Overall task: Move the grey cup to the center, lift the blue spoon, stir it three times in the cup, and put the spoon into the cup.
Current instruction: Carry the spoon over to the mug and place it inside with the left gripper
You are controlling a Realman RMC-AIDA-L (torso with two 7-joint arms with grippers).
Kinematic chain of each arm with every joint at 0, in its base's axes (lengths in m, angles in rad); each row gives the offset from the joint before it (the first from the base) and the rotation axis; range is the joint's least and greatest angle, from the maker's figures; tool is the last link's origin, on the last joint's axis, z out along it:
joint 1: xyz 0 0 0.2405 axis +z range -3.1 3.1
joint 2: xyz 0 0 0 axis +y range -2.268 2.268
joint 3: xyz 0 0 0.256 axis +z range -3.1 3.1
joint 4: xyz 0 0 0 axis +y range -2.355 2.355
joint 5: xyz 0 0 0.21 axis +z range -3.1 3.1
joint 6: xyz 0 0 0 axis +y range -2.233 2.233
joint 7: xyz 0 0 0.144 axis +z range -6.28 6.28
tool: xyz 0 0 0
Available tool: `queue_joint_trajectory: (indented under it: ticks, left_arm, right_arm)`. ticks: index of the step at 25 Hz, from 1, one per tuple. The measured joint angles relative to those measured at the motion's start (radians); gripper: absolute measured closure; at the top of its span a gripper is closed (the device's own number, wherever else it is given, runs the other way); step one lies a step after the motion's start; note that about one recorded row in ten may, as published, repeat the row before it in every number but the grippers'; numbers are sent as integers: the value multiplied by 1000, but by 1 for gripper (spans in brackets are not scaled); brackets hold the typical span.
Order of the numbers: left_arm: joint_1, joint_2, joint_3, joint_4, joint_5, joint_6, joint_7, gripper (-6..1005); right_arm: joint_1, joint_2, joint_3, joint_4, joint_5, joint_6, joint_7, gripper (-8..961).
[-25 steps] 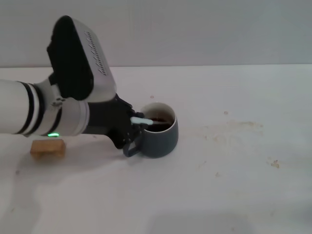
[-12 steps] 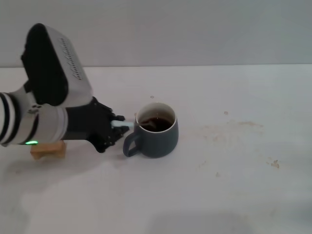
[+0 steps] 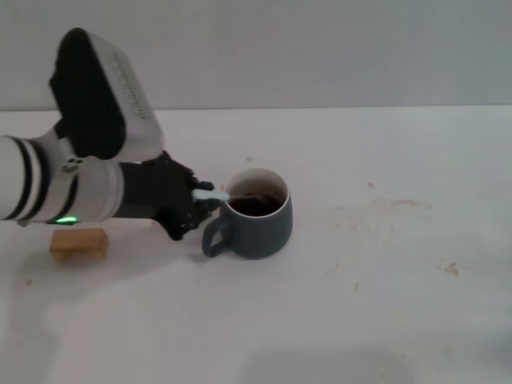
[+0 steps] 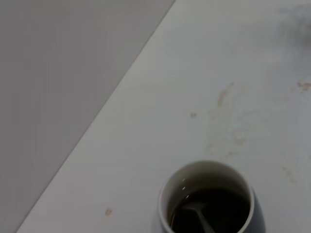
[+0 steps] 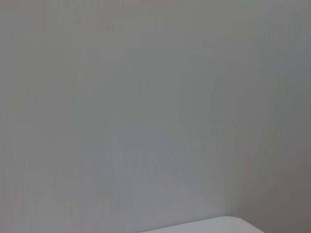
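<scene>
The black left gripper [image 3: 200, 200] is pinching the blue spoon's [image 3: 210, 194] slim pale handle, its bowl dipping into the rounded, glossy grey cup's [image 3: 258, 226] dark liquid.

White tabletop [image 3: 384, 320], faintly marked with brownish stains and crumbs toward 3 o'clock. Near centre, the grey cup [image 3: 260, 228] — upright, dark liquid inside, handle turned to about 8 o'clock. Well off at 9 o'clock, a small tan block [image 3: 78, 243] — lying flat, apart from the cup.
</scene>
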Motion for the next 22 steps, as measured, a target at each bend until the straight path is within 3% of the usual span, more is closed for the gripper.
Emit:
queue_joint_trajectory:
  ticks: [6,12,17,22]
  left_arm:
    - [-42,-2,61,23,-22,27,1,819]
    - [-20,-2,86,-17,-41,10,-2,820]
    - [35,1,66,-69,-33,-13,-5,820]
    - [38,3,19,-56,-32,-19,-2,819]
  right_arm:
    - [-1,0,0,0,0,0,0,955]
    - [-1,0,0,0,0,0,0,954]
    - [0,0,0,0,0,0,0,954]
    - [4,0,0,0,0,0,0,954]
